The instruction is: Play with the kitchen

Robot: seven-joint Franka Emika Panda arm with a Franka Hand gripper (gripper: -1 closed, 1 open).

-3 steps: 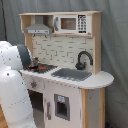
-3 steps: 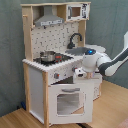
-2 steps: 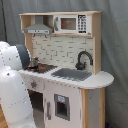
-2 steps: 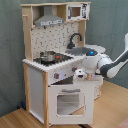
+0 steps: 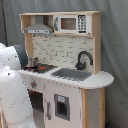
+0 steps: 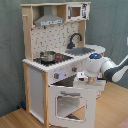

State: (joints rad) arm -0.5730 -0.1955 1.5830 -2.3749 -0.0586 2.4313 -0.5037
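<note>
One toy kitchen [image 5: 70,75] fills the first exterior view: one black faucet [image 5: 82,59], one grey sink [image 5: 71,74], one pot [image 5: 33,62]; the white arm [image 5: 12,90] stands at the first exterior view's left, claw hidden.

Second exterior view: one oven door [image 6: 70,102] hangs open, long axis horizontal; the claw [image 6: 86,76] reaches down behind its top edge, state indeterminable.

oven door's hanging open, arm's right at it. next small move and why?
Probably ease the arm back a little from the open oven door before doing anything else. In the second exterior view its wrist sits just above the door's top edge, below the counter front with the knobs, so space looks tight. I cannot see the gripper clearly.
</note>
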